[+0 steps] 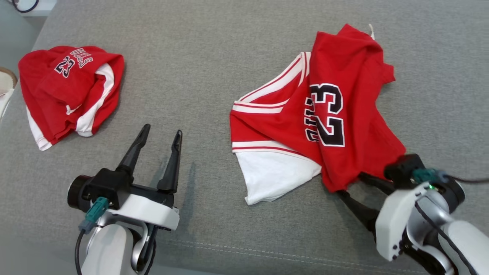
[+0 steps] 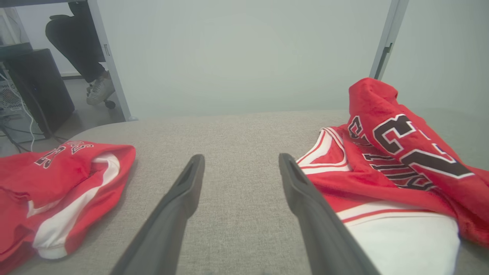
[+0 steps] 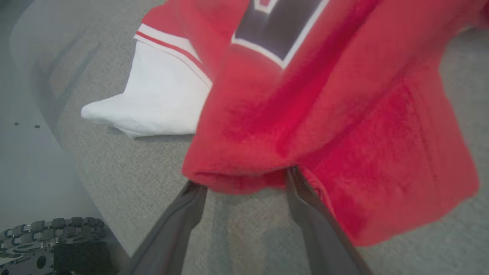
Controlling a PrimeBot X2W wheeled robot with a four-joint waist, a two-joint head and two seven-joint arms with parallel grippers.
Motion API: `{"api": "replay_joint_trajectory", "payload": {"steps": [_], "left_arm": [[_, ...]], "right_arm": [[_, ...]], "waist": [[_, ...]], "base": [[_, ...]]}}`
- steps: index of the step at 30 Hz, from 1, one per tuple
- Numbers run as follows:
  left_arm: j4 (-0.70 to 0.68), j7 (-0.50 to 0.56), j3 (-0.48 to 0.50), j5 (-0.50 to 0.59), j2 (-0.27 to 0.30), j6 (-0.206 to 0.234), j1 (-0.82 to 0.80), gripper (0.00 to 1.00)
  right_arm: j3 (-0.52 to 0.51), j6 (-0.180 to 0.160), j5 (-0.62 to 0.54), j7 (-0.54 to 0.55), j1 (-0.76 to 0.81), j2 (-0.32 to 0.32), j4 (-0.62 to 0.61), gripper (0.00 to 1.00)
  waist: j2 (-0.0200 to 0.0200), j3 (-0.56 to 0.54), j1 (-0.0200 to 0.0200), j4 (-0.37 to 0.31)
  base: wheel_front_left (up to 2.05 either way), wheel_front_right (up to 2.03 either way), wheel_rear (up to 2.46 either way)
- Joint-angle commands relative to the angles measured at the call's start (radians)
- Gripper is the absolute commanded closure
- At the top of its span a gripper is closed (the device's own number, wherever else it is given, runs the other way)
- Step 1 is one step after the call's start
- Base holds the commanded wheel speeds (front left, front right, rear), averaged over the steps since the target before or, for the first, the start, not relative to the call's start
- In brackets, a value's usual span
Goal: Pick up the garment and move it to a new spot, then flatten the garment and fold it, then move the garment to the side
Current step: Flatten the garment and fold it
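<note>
Head view: red jersey (image 1: 290,126) crumpled w/ white trim, blk 23; right pincer (image 3: 244,183) spread, tips under hem; left pincer (image 1: 162,130) spread.

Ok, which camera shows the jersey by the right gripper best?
The head view: the whole jersey shows there, crumpled, number up. The left wrist view catches it side-on, partly cut off at the edge. The right wrist view is close on its blurred near hem, draped over the open right gripper.

Office-type workroom or lab.
Beyond the grey cloth-covered table (image 2: 237,133): a dark computer tower (image 2: 40,89) with loose cables (image 2: 11,138), a seated person's shoe (image 2: 100,89), pale partition panels (image 2: 244,53).
</note>
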Motion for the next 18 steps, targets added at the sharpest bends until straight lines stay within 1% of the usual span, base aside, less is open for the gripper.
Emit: {"api": "replay_joint_trajectory", "payload": {"steps": [1, 5, 7, 9, 14, 16, 18], "left_arm": [[-0.027, -0.010, 0.036, 0.012, 0.018, 0.007, -0.012, 0.00], [-0.030, -0.010, 0.064, 0.017, 0.027, 0.015, 0.004, 0.00], [-0.033, -0.010, 0.076, 0.019, 0.033, 0.018, 0.012, 0.00], [-0.040, -0.010, 0.089, 0.020, 0.039, 0.021, 0.023, 0.00], [-0.054, -0.010, 0.119, 0.023, 0.052, 0.030, 0.045, 0.00], [-0.057, -0.010, 0.125, 0.025, 0.056, 0.032, 0.054, 0.00], [-0.059, -0.010, 0.128, 0.028, 0.057, 0.033, 0.063, 0.00]], "right_arm": [[-0.002, 0.003, -0.010, -0.024, 0.032, -0.003, -0.040, 0.00], [-0.107, 0.003, -0.006, -0.163, 0.150, 0.021, -0.104, 0.00], [-0.176, 0.003, -0.026, -0.247, 0.193, 0.031, -0.127, 0.00], [-0.254, 0.003, -0.043, -0.339, 0.226, 0.060, -0.136, 0.00], [-0.394, 0.003, -0.128, -0.501, 0.245, 0.134, -0.099, 0.00], [-0.445, 0.003, -0.173, -0.551, 0.238, 0.168, -0.067, 0.00], [-0.484, 0.003, -0.221, -0.575, 0.237, 0.197, -0.024, 0.00]], "waist": [[0.0000, -0.008, -0.0001, -0.012], [0.0000, -0.030, -0.0001, -0.046], [0.0000, -0.043, -0.0001, -0.065], [0.0000, -0.055, -0.0001, -0.082], [0.0000, -0.083, -0.0001, -0.118], [0.0000, -0.094, -0.0001, -0.124], [0.0000, -0.107, -0.0001, -0.127]], "base": [[0.00, 0.00, 0.00], [0.00, 0.00, 0.00], [0.00, 0.00, 0.00], [0.00, 0.00, 0.00], [0.00, 0.00, 0.00], [0.00, 0.00, 0.00], [0.00, 0.00, 0.00]]}}
